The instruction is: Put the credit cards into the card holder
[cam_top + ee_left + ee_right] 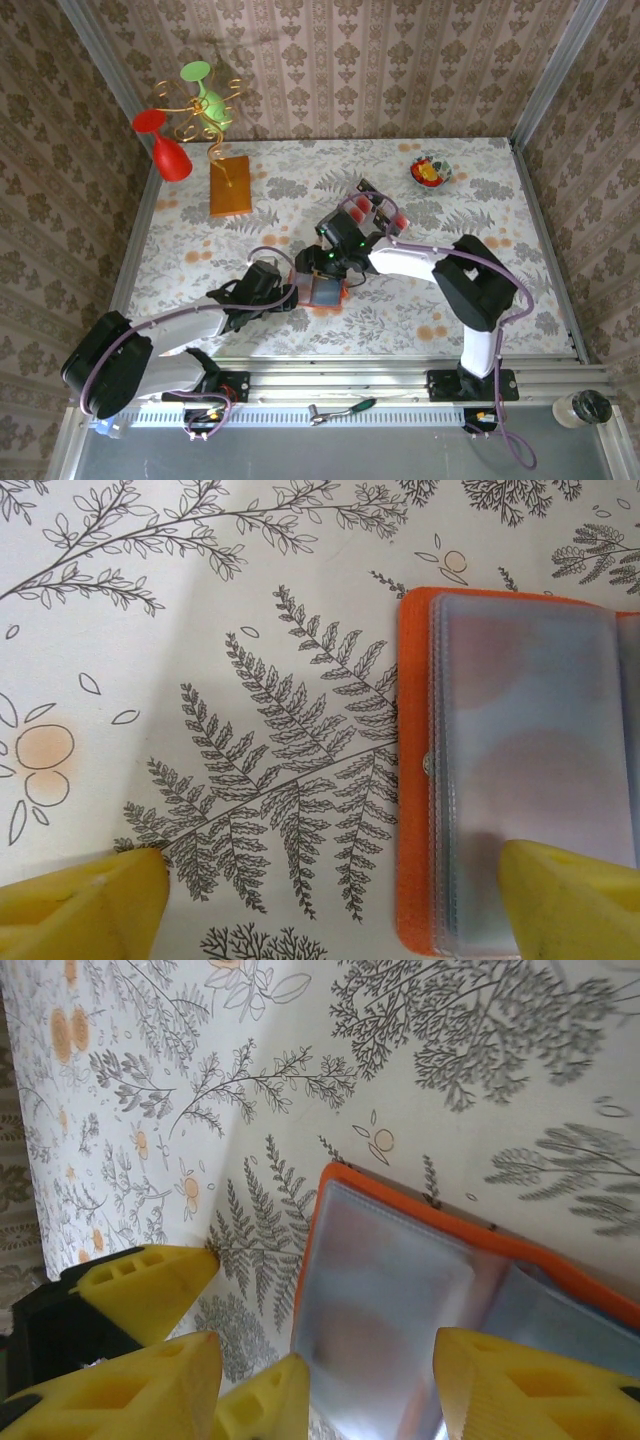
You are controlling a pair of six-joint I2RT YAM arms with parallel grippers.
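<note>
The credit cards (378,212) are seen upper right of the released, empty right gripper (365,1350); the card holder (520,730) is half-straddled by the released left gripper (330,850).

Both arms reaching into the middle, grippers almost nose to nose

The left arm (180,330) stretches low and forward-right, left gripper (330,852) spread wide with nothing in it. The right arm (420,262) bends at the elbow and angles back leftward, right gripper (328,1338) tipped down, jaws roughly half apart, also empty, just beside the other one.
</note>
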